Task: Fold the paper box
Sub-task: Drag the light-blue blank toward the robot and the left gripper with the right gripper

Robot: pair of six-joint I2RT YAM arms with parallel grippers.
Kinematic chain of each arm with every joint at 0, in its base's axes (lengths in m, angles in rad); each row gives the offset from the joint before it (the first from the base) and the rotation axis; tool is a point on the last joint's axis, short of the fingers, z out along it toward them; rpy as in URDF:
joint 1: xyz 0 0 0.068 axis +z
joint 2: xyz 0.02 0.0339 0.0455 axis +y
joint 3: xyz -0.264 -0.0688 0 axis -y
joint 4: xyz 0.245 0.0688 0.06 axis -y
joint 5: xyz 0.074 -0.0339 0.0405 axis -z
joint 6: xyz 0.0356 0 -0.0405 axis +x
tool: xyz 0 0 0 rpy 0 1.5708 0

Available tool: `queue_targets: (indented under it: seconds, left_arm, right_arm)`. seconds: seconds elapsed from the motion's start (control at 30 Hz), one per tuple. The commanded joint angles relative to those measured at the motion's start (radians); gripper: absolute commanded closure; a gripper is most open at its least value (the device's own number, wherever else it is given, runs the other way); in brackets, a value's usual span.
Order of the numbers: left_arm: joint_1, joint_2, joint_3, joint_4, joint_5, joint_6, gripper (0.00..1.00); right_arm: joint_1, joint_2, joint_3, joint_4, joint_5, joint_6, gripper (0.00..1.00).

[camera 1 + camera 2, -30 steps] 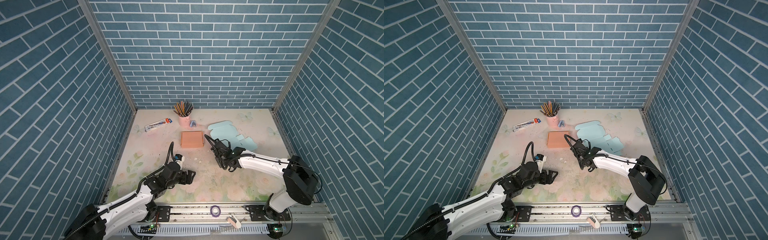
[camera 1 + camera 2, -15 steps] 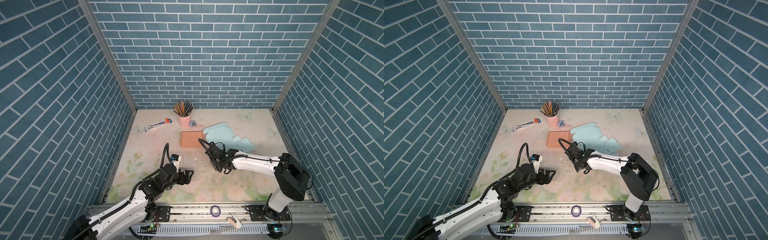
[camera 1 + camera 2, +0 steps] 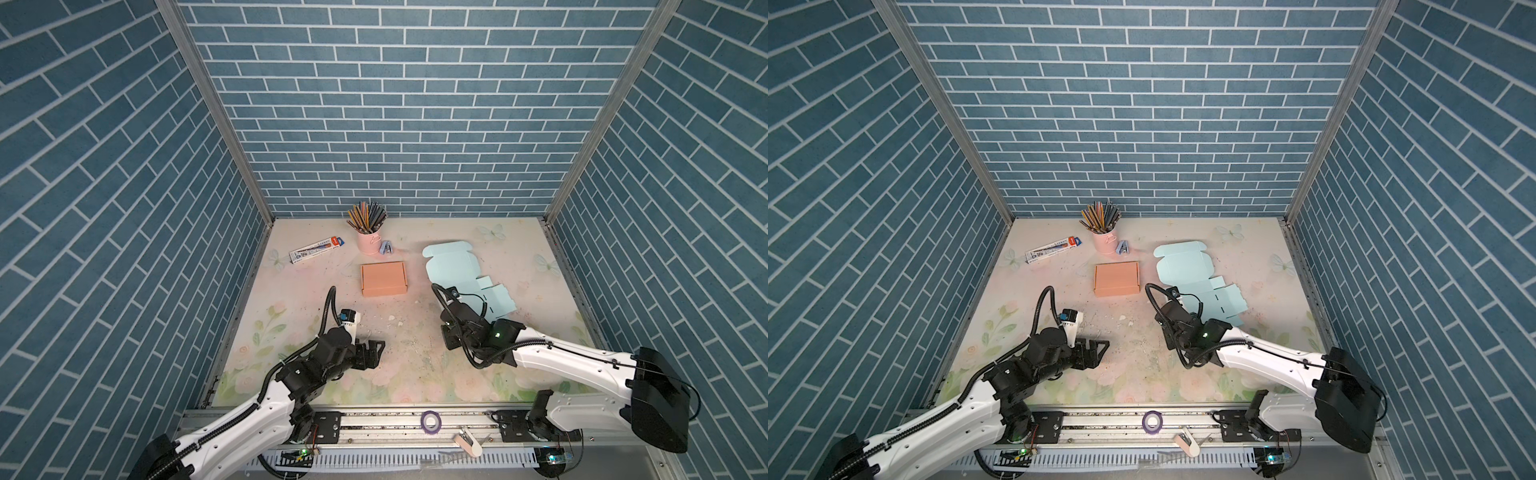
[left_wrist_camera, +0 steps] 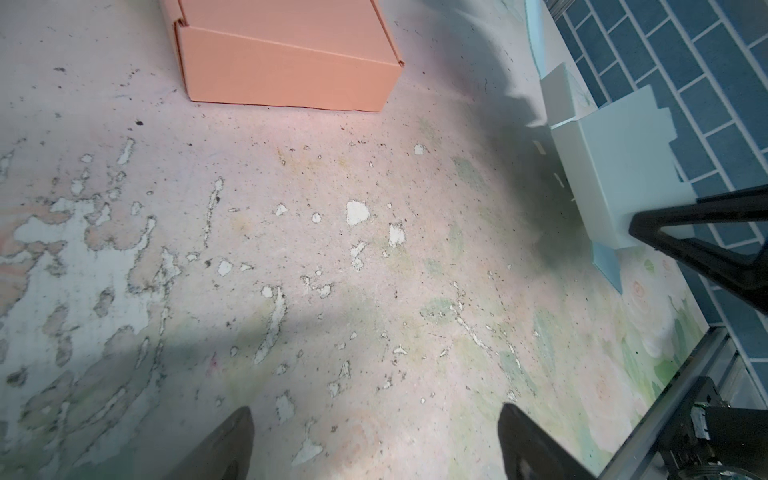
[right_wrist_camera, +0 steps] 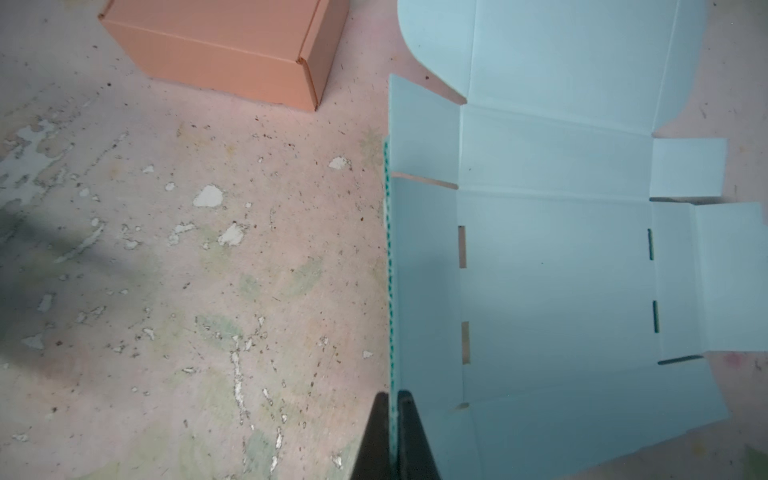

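**Pale blue corrugated-card box blank (image 5: pixel 561 270), unfolded, one flap held upright**

A flat die-cut sheet with scored creases, narrow slots and a round-cornered lid panel. It lies on the right half of the worn, flaking floral-print table mat (image 3: pixel 415 353). The flap facing the table's middle stands on edge with its fluted core showing, pinched between the closed black fingers of the right gripper (image 5: pixel 392 405). The left gripper (image 4: pixel 374 409) has its fingers spread wide and empty over bare mat, well apart from the blank. A smooth peach-orange rectangular cardboard box (image 3: pixel 383 278), fully folded, sits near the blank on its left. A pink cylindrical cup of pencils (image 3: pixel 368 242) stands by the back wall.
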State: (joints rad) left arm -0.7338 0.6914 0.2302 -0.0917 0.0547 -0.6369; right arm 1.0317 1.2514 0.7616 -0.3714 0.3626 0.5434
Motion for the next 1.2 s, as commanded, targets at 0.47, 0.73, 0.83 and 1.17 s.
queue_targets:
  seconds: [0.47,0.73,0.83,1.17]
  left_arm:
    - [0.428,-0.010,0.055,-0.074,0.309,0.058,0.18]
    - [0.482,-0.090,0.181,-0.276,0.137,0.105,0.18]
    - [0.482,-0.110,0.243,-0.321,0.109,0.138,0.19]
    - [0.422,0.073,0.305,-0.212,0.282,0.178,0.20]
  right_arm:
    - [0.386,0.068,0.081,0.019,0.144,-0.305,0.98]
    - [0.396,0.133,0.067,-0.025,0.029,-0.379,0.94]
    - [0.396,0.125,0.047,-0.025,-0.029,-0.397,0.87]
    - [0.340,0.013,0.013,-0.021,-0.042,-0.295,0.44]
